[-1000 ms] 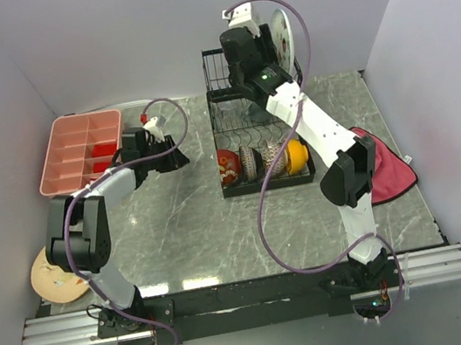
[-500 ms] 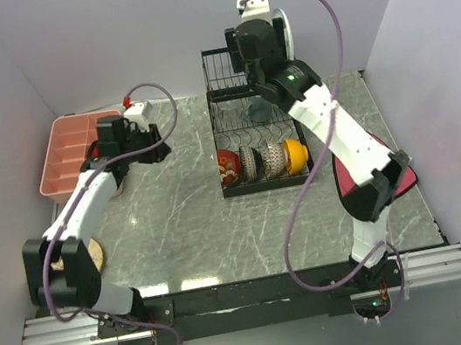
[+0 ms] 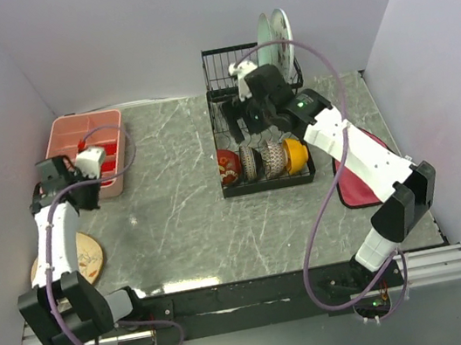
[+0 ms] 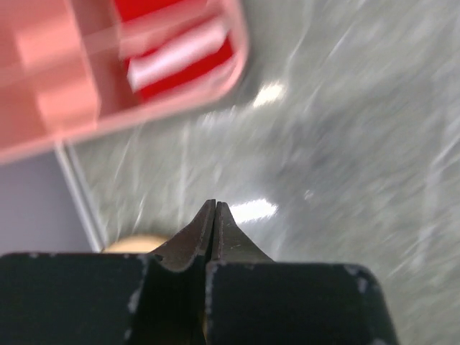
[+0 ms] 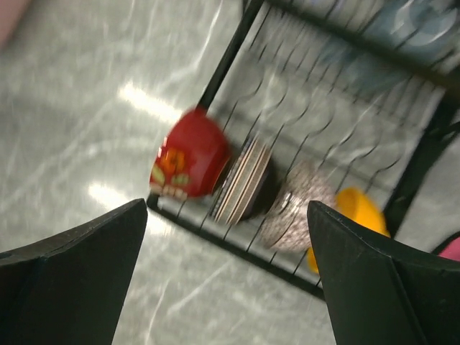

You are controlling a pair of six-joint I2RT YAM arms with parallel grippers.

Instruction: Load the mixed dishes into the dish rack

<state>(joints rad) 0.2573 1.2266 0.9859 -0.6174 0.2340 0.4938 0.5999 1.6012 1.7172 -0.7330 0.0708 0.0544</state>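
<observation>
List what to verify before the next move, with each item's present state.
1. Left gripper empty: ok, shut on nothing.
2. Right gripper empty: ok, open above the dish rack.
3. Tan plate loaded: not ok, it lies outside the rack.
4. Bowls seated in the lower tier: ok, four stand in a row.
5. Free slot for the plate: ok, there is room behind the bowls.
</observation>
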